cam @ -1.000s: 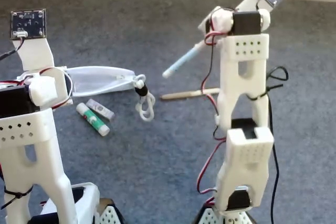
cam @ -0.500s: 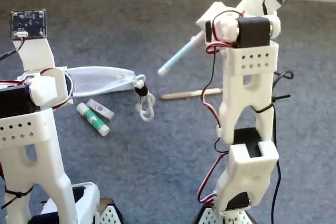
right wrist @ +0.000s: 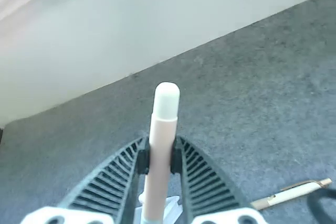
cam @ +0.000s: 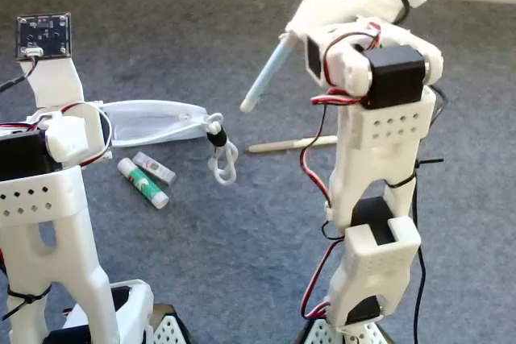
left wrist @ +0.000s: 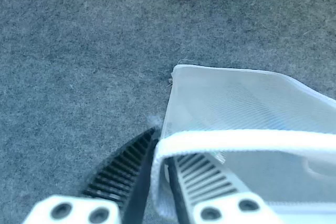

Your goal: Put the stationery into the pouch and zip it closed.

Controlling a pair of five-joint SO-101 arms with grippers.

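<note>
Left claw (left wrist: 160, 148) clenched on the open rim of the clear pouch (left wrist: 239, 106), which is held at that end and stretches across the grey worktop (cam: 242, 239). A white cord loop lies at the pouch's far end. Right claw (right wrist: 157, 153) grasps a light blue pen (cam: 266, 78), raised and tilted well above the worktop, apart from the pouch. A green-and-white glue stick (cam: 143, 184) and a small grey stick (cam: 153, 167) lie just beside the pouch. A beige pen (cam: 290, 145) lies flat near the right arm.
</note>
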